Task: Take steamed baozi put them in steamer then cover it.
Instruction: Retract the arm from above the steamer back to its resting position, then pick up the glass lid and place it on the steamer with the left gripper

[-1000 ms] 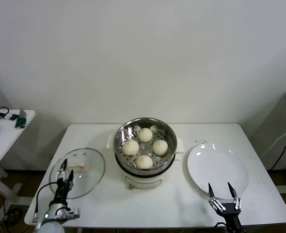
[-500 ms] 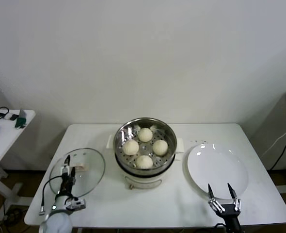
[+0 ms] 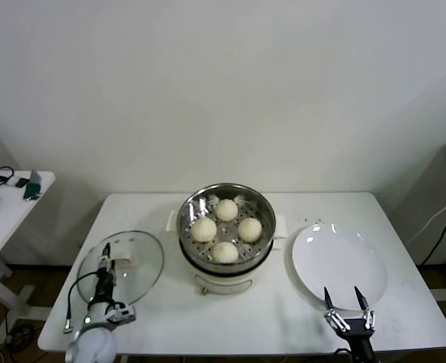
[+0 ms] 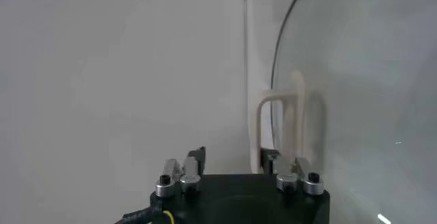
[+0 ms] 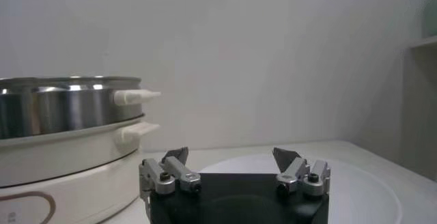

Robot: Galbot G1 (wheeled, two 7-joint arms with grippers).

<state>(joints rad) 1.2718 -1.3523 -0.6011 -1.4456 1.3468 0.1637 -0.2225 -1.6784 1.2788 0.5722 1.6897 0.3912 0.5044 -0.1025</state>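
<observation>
Four cream-white baozi sit on the perforated tray of the steamer [image 3: 264, 208]: one at the back [image 3: 226, 209], one left [image 3: 203, 229], one right [image 3: 249, 228], one in front [image 3: 224, 252]. The steamer stands uncovered mid-table and shows in the right wrist view [image 5: 65, 109]. The clear glass cover [image 3: 144, 261] lies flat on the table's left, its white bar handle [image 3: 122, 262] up. My left gripper [image 3: 106, 262] is open over the cover, its fingers astride the handle's bar; in its wrist view [image 4: 234, 157] one finger is close beside a handle leg. My right gripper [image 3: 342, 297] is open and empty.
An empty flat white plate [image 3: 338, 261] lies right of the steamer, and my right gripper hovers at its near edge [image 5: 355, 184]. A small side table [image 3: 11, 198] with small items stands to the far left. The table's front edge is close behind both grippers.
My left gripper has moved forward over the cover toward its handle. The right arm, the steamer and the baozi have not moved.
</observation>
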